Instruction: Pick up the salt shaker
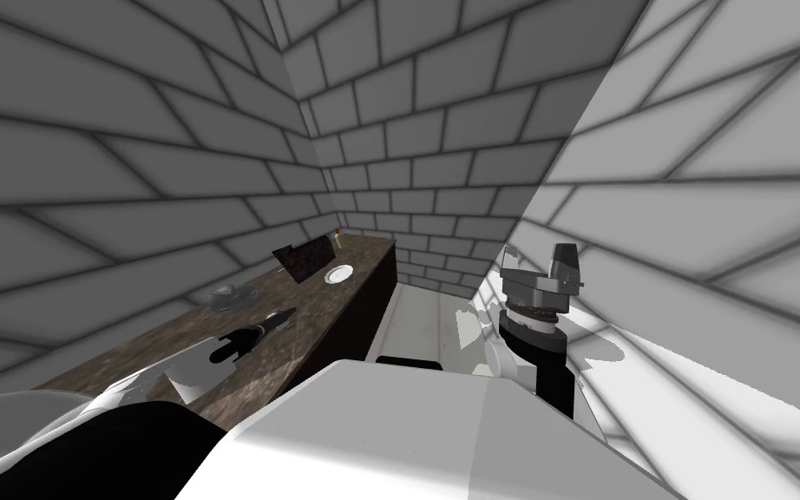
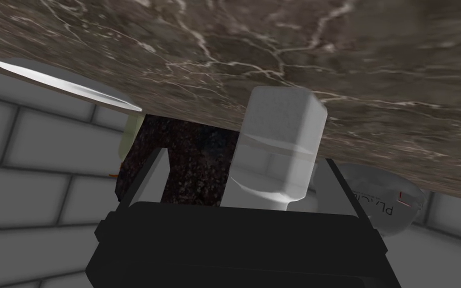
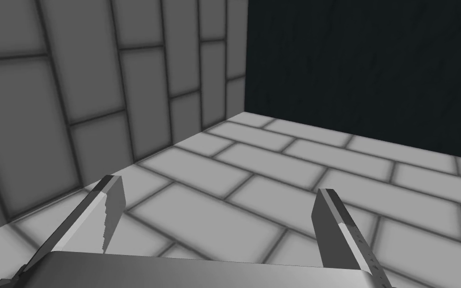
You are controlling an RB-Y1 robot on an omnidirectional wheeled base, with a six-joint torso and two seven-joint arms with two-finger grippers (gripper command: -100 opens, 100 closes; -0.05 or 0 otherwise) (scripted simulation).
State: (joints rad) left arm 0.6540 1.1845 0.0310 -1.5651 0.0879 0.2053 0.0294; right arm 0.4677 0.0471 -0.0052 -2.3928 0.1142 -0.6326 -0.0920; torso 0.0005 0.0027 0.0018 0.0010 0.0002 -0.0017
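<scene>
Has the left hand [image 2: 244, 157] open over the brown marbled counter [image 2: 274, 50], the fingers wide apart and gripping nothing. Finds the whitish salt shaker [image 2: 279, 130] standing on the counter right between those fingers, close against one and clear of the other, with a dark speckled block [image 2: 194, 155] just beside it and a white plate [image 2: 74, 85] further off. Holds the right hand [image 3: 219, 186] raised near the tiled wall, also wide open and empty.

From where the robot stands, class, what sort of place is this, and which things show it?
Probably a kitchen: a long, brown marbled counter runs along tiled walls, a white plate lies on it, and a pale salt shaker stands at the left arm.
</scene>
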